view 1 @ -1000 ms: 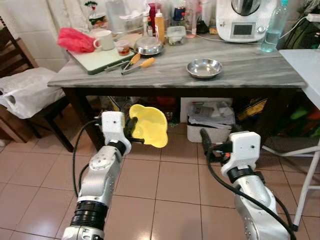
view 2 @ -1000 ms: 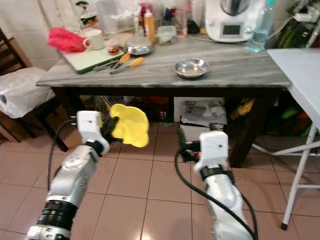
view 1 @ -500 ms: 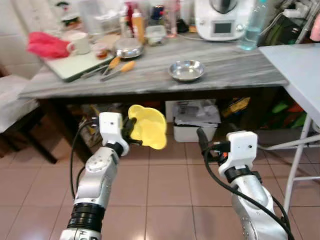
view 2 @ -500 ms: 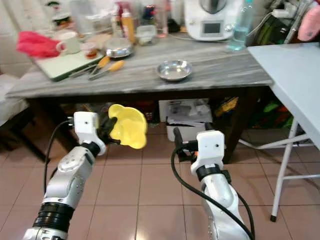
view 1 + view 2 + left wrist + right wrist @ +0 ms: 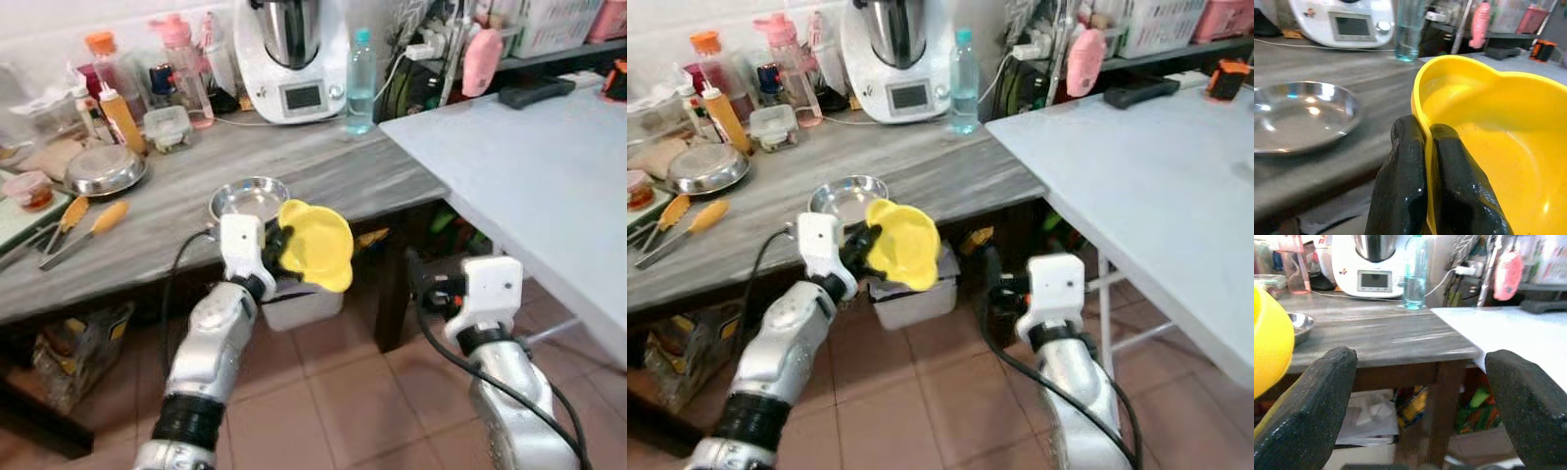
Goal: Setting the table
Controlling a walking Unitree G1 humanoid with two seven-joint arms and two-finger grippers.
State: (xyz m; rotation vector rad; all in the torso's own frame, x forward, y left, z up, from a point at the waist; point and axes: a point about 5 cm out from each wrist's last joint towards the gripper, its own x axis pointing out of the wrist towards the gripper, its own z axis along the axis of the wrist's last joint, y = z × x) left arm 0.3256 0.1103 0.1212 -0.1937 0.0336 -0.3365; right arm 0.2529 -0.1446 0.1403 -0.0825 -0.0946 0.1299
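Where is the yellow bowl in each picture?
Left eye view: yellow bowl near the middle, held by the left gripper.
Right eye view: near the middle, just left of centre.
Left wrist view: large, at the right, its rim between the black fingers.
Right wrist view: at the left edge.
Shared landmark: the steel dish on the grey table.

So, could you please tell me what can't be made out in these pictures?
- Yellow bowl: its outside faces away in the eye views; the left wrist view cuts off its far rim.
- Steel dish: front edge hidden behind the left gripper.
- Appliance: screen too small to read.
- White table: cut off by the frame edge.
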